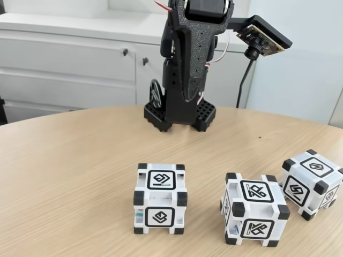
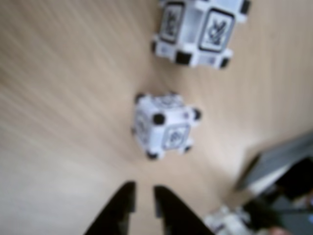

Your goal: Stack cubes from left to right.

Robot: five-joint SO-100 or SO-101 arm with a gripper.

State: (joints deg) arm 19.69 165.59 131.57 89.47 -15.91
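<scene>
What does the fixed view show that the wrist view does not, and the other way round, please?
The fixed view adds the full row: left cube, middle cube and right cube, all apart on the table, plus the arm's base and white cabinets behind. The wrist view adds the hand, fingers slightly apart and holding nothing. Both share the wooden table and cubes: the wrist view has a nearer cube and a farther cube, too blurred to match confidently.

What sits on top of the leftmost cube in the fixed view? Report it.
Nothing sits on the leftmost cube: its top face shows a bare glyph. The other two cubes stand apart on the table, unstacked. Its underside, against the table, is hidden.
</scene>
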